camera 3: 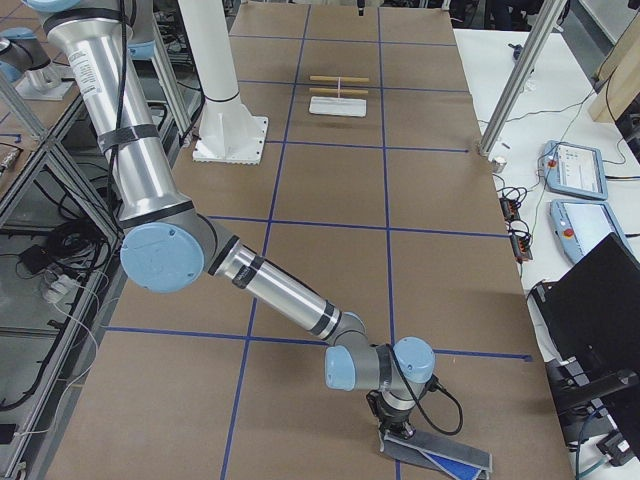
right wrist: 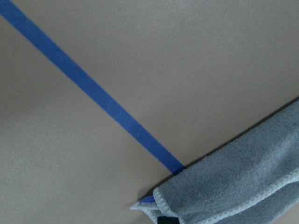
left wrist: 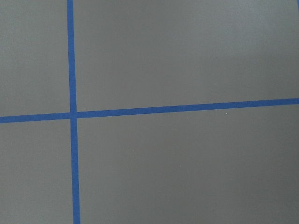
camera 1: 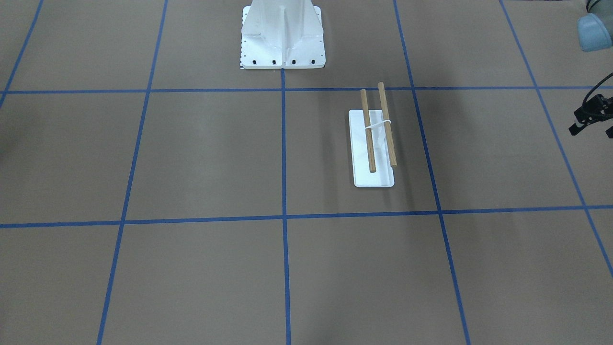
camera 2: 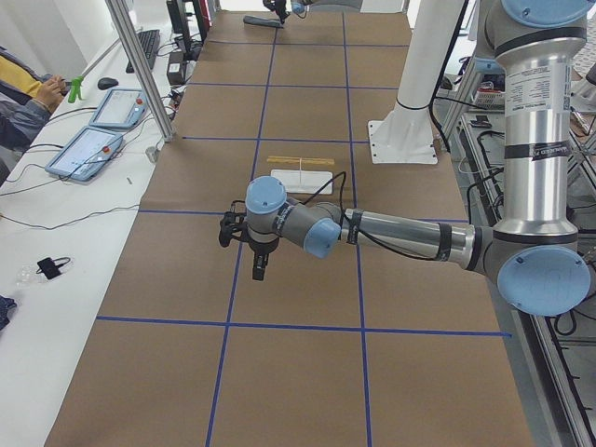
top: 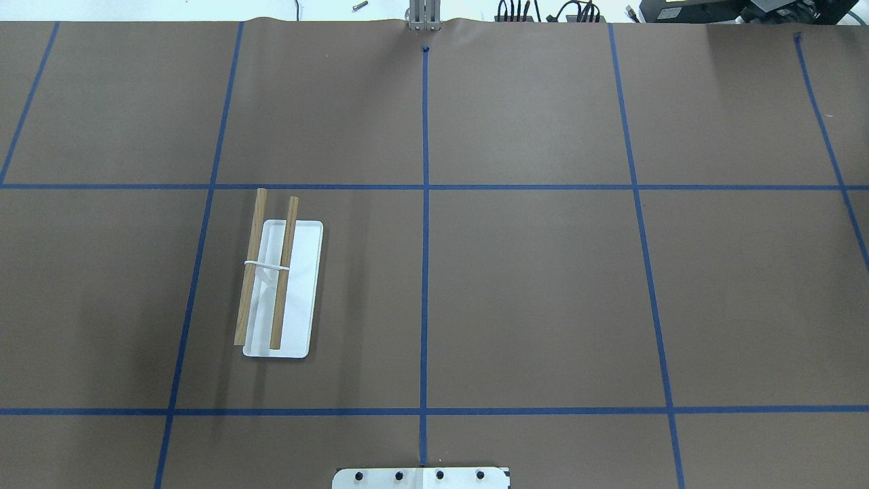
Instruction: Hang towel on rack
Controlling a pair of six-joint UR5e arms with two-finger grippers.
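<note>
Towel (camera 3: 440,457) is lying flat on the table (camera 3: 330,200) at the robot's right end, its hemmed corner overlapping a blue tape line (right wrist: 93,88). Right gripper (camera 3: 393,425) is pointing down at that corner; it is shut, likely pinching the cloth. Left gripper (camera 2: 260,268) is hovering above bare table, wide open. Rack (top: 282,285) is standing well apart, on the robot's left.

Silver arm tubes (camera 2: 535,121), pale blue joint caps (camera 2: 267,196), black wrist cables (camera 1: 597,85), white pedestal (camera 1: 282,33)
</note>
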